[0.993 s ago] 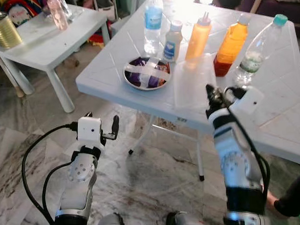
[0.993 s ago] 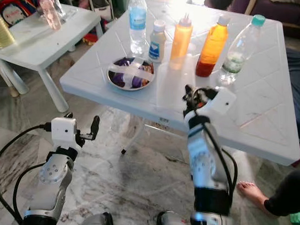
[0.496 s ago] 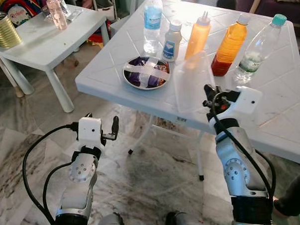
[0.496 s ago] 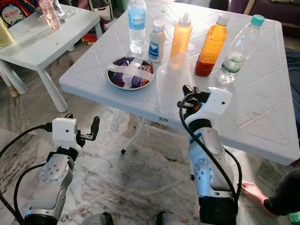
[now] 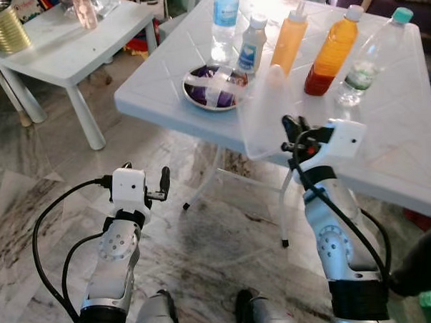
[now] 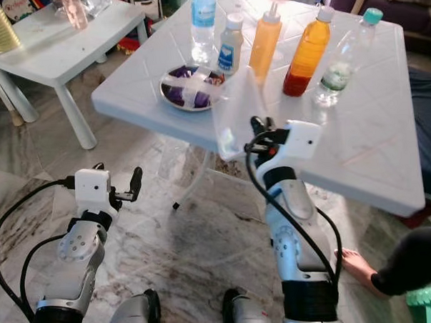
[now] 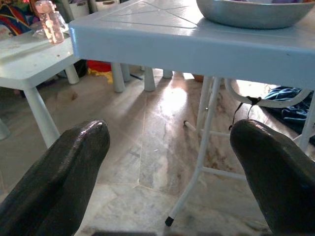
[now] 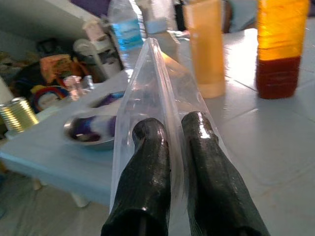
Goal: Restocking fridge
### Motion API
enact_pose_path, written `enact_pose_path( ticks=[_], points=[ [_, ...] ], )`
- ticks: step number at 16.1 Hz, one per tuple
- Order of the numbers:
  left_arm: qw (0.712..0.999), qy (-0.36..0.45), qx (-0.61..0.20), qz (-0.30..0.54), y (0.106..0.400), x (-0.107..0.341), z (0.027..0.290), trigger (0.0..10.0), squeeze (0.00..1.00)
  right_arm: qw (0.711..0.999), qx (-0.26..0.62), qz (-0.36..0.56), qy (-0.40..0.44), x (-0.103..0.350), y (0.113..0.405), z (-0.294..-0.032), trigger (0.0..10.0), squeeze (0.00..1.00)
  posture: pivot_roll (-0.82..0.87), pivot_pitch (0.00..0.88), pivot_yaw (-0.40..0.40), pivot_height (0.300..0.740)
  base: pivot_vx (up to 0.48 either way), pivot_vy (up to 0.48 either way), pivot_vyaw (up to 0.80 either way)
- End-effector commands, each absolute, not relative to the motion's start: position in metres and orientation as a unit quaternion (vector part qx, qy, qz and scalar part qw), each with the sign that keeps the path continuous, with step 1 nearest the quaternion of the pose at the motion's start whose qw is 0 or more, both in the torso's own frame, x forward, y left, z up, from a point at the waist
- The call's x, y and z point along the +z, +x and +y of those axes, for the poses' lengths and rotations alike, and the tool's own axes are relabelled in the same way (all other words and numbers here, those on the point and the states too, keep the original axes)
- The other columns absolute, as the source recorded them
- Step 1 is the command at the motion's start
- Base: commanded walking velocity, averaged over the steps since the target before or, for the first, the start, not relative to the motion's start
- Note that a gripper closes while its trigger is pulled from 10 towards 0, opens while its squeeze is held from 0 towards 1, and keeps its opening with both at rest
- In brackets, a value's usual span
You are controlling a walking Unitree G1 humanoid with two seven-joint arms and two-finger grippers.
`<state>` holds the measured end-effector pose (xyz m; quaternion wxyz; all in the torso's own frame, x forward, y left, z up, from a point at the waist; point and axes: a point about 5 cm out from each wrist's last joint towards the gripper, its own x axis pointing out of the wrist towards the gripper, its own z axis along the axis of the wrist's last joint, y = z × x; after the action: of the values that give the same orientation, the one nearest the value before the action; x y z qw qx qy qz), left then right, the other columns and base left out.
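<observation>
My right gripper (image 5: 290, 127) is shut on the edge of a clear plastic container (image 5: 269, 110), held up off the near edge of the white folding table (image 5: 394, 150). In the right wrist view the container (image 8: 153, 78) stands upright, pinched between the two black fingers (image 8: 147, 147). Behind it on the table are a metal bowl of purple packets (image 5: 214, 88), a water bottle (image 5: 225, 9), a small white bottle (image 5: 252, 44), a yellow squeeze bottle (image 5: 291, 40), an orange bottle (image 5: 331, 53) and a clear teal-capped bottle (image 5: 367, 60). My left gripper (image 5: 146, 173) hangs open over the floor.
A small white side table (image 5: 60, 50) with a gold can (image 5: 2, 26) and a pink bottle stands at the left. The folding table's thin metal legs (image 7: 199, 162) rise from the marble floor ahead. A person's bare foot (image 6: 353, 264) and dark clothing sit at the lower right.
The container was already in my right gripper a second ago; my right gripper has raised it off the surface and drawn it toward the table edge. The camera has shifted. The left arm is unmoved.
</observation>
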<state>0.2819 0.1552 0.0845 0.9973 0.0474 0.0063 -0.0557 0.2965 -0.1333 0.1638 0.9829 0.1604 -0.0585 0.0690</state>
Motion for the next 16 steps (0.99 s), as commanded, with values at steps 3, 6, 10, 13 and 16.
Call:
enact_pose_path(
  ticks=[3,6,10,13,16],
  points=[
    [0.997,0.051,-0.056,0.011,0.284,0.083,0.154,10.0,0.0,0.977,0.117,-0.078,0.16,0.173,0.292,-0.124,10.0,0.0,0.06,0.094,-0.037,0.74,-0.314,0.0,0.47],
    [0.998,0.054,-0.04,0.015,0.282,0.081,0.164,10.0,0.0,0.974,0.134,-0.074,0.166,0.171,0.289,-0.12,10.0,0.0,0.06,0.091,-0.037,0.74,0.0,0.0,0.77],
    [0.996,0.06,-0.035,0.051,0.271,0.067,0.179,10.0,0.0,0.977,0.113,-0.05,0.173,0.153,0.284,-0.132,10.0,0.0,0.07,0.083,-0.037,0.74,0.0,0.0,0.77],
    [0.994,0.047,0.021,0.097,0.241,0.047,0.216,10.0,0.0,0.984,0.057,-0.016,0.166,0.123,0.272,-0.156,10.0,0.0,0.09,0.049,-0.033,0.74,0.0,0.0,0.76],
    [0.993,0.06,0.026,0.103,0.229,0.041,0.213,10.0,0.0,0.987,0.027,0.011,0.155,0.103,0.265,-0.165,10.0,0.0,0.1,0.035,-0.036,0.74,0.0,0.0,0.76]
  ],
)
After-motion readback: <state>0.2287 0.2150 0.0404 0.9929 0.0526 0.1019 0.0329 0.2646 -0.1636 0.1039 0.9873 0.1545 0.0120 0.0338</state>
